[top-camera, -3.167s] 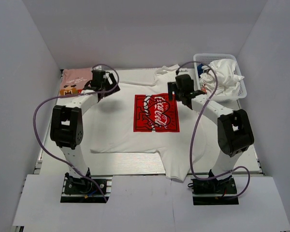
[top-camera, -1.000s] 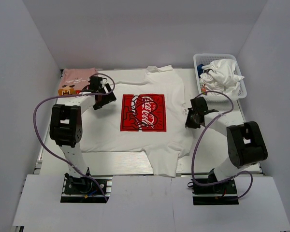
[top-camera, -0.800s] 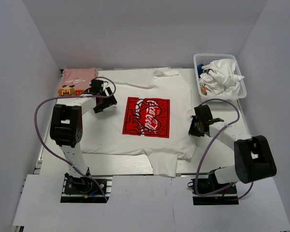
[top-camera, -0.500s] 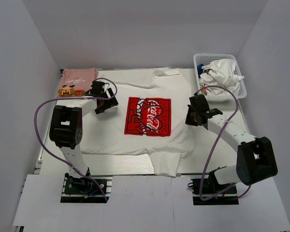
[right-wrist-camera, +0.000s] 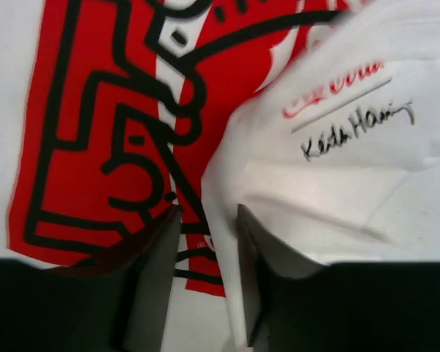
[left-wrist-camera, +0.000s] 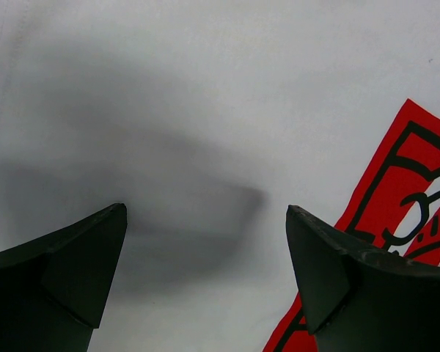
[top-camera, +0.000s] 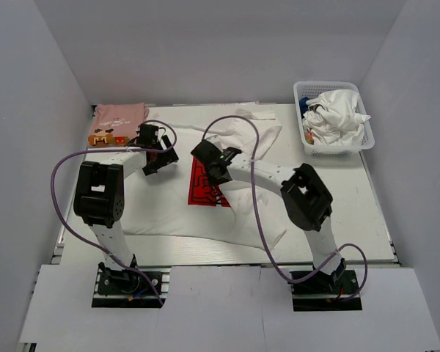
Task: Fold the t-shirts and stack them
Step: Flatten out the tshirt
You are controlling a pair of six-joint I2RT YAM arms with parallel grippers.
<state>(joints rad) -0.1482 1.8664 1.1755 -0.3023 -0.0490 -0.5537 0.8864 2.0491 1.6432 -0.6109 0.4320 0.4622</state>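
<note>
White t-shirt (top-camera: 169, 209) spread on the bench (top-camera: 345, 198), its right side folded over the red print (top-camera: 203, 188)
The cotton is judged soft and light, apt to drape and slip, so it is best taken at hems or fold edges. The right tool (right-wrist-camera: 205, 214) is partly open over a fold; the left tool (left-wrist-camera: 205, 211) is held open over the cloth. A signature (right-wrist-camera: 356, 126) is read as "Keith Haring", beside red script judged to be Coca-Cola

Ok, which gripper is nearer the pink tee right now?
Left. The left gripper sits just right of the pink tee; the right gripper, partly open over the white t-shirt, is farther right over its red print.
</note>
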